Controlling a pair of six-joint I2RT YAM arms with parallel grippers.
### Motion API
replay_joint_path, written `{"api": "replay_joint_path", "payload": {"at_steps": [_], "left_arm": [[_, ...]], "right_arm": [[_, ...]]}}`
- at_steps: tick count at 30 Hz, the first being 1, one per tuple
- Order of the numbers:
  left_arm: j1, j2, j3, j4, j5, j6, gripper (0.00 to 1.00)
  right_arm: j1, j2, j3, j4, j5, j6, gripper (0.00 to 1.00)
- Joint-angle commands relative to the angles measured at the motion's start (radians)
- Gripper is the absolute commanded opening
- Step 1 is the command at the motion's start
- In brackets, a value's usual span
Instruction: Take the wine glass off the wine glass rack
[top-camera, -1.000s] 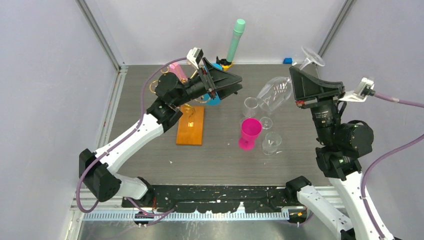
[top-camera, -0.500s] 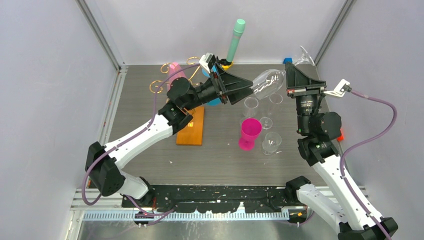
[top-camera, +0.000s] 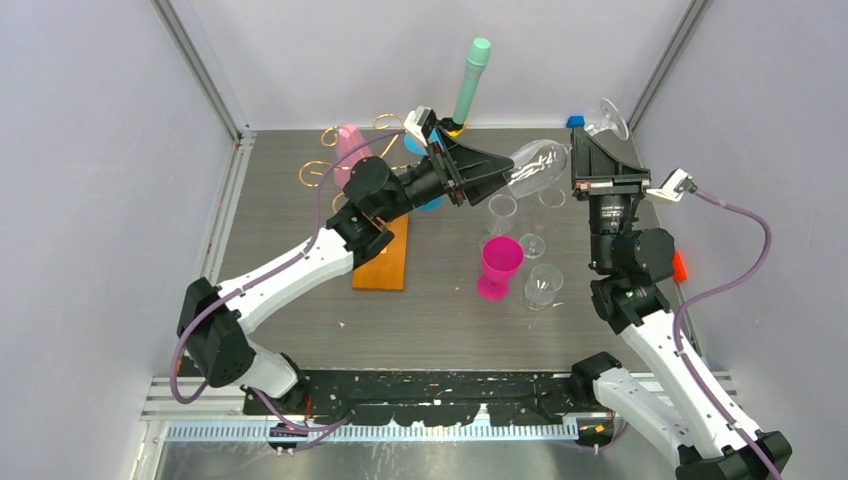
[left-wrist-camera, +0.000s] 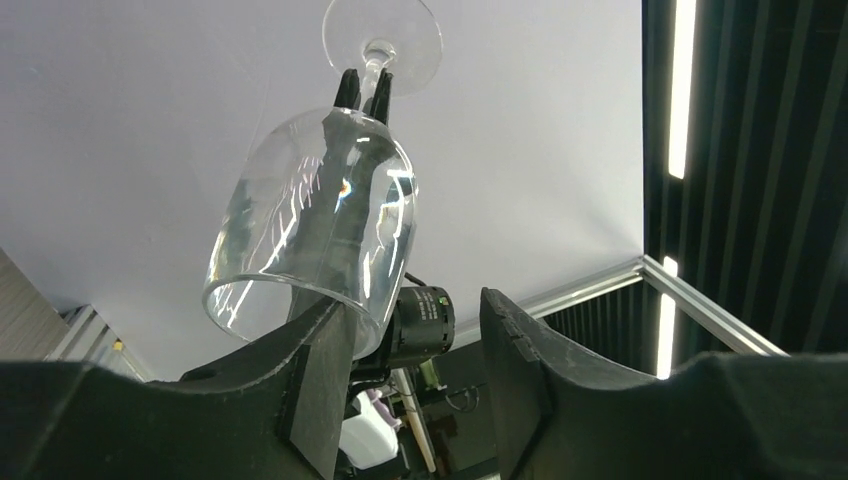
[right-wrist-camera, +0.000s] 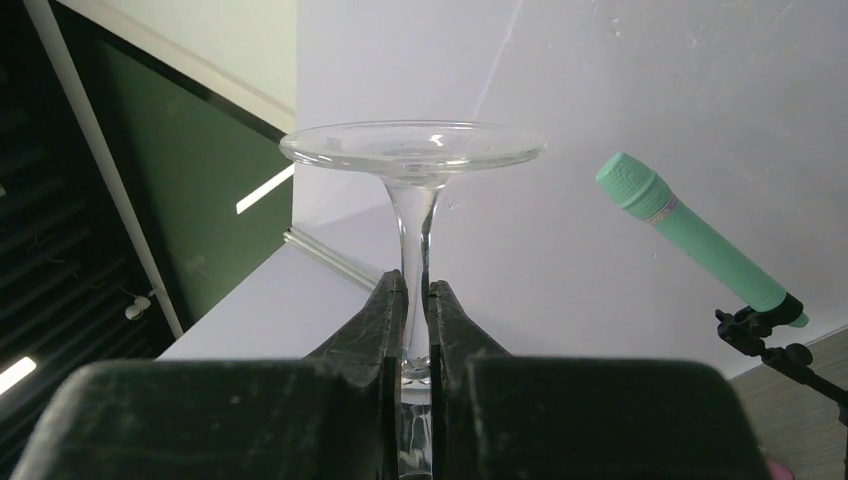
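The right pincer (right-wrist-camera: 417, 300) was clamped on the stem of the wine glass (top-camera: 535, 164) and held it in the air over the bench (top-camera: 430, 320), bowl toward 9 o'clock. The left pincer (left-wrist-camera: 412, 305) stood apart at the bowl's mouth; if it touched, I could not tell. The wine glass rack (top-camera: 381, 255) stood at 8 o'clock from the glass, well apart.

One wine glass (top-camera: 535, 165); three small clear glasses (top-camera: 543, 286) on the counter (top-camera: 329, 303); one pink goblet (top-camera: 498, 268); one wine glass rack (top-camera: 381, 255); one mint-green cylinder (top-camera: 472, 80); one blue block (top-camera: 574, 121).
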Motion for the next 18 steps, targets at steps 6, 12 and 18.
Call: {"api": "replay_joint_path", "payload": {"at_steps": [6,12,18], "left_arm": [[-0.021,0.046,0.071,0.084,-0.040,-0.028,0.39],[-0.026,0.074,0.097,0.085,-0.050,-0.032,0.34],[-0.038,0.104,0.136,0.085,-0.053,-0.037,0.26]], "right_arm": [[0.000,-0.043,-0.014,0.034,0.046,0.096,0.00],[0.000,-0.060,-0.004,-0.041,0.046,0.123,0.00],[0.000,-0.068,-0.014,-0.049,0.045,0.113,0.01]]}}
